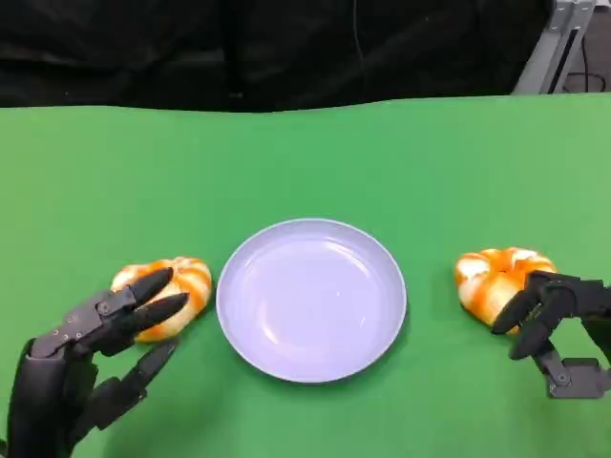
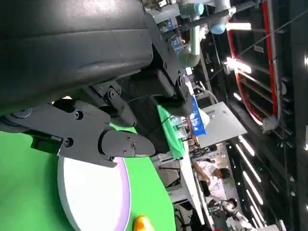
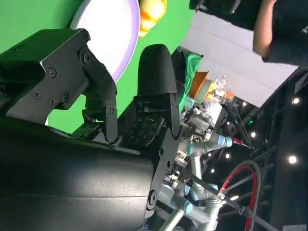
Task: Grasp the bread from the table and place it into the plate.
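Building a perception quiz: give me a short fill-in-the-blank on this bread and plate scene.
1. The plate holds ____ bread.
2. The plate lies ____ the two bread pieces.
3. The left hand reaches over the bread on the plate's ____ side in the head view.
4. The tablecloth is ____.

Missing: no; between; left; green

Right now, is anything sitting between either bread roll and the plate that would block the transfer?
Nothing visible does. In the head view, bare green table separates the left bread from the plate, and the same holds for the right bread. The left hand and right hand are already at their rolls.
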